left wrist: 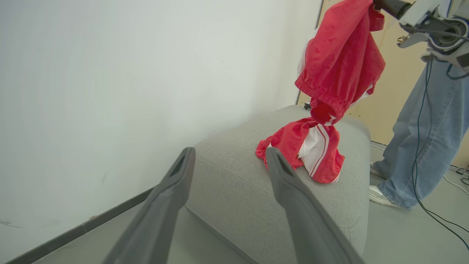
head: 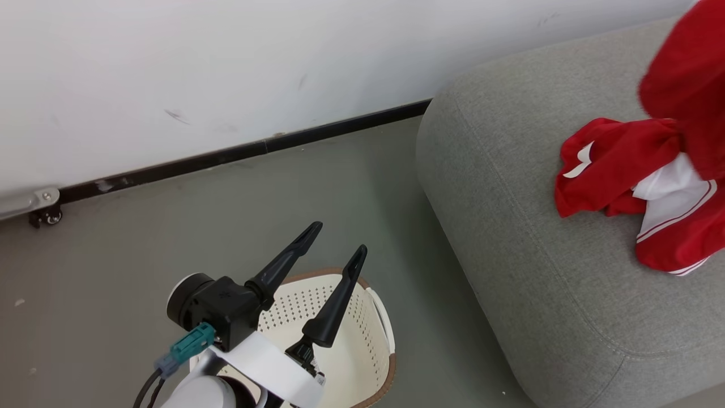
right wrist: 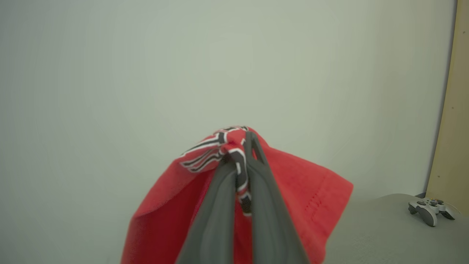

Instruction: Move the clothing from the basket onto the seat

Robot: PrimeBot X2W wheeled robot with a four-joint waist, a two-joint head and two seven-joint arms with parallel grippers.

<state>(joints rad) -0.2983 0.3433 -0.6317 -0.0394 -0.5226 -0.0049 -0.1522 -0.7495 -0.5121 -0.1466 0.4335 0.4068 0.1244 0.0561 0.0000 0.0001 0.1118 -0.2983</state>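
Note:
My left gripper point(head: 337, 237) stands open above the cream-white basket point(head: 354, 351), with nothing between its fingers; the basket's visible inside looks bare. One piece of red and white clothing point(head: 628, 181) lies bunched on the grey seat point(head: 521, 226). A second red garment point(left wrist: 340, 62) hangs above it from my right gripper point(right wrist: 242, 146), which is shut on its striped edge. In the left wrist view the seat point(left wrist: 234, 183) lies beyond my open fingers point(left wrist: 183, 165), with the lying clothing point(left wrist: 311, 150) under the hanging one.
A white wall with a black skirting point(head: 255, 150) runs behind the grey floor. A person in jeans point(left wrist: 425, 139) stands at the seat's far side beside trailing cables. A game controller point(right wrist: 430, 211) rests on the seat. A small caster point(head: 45, 215) sits by the wall.

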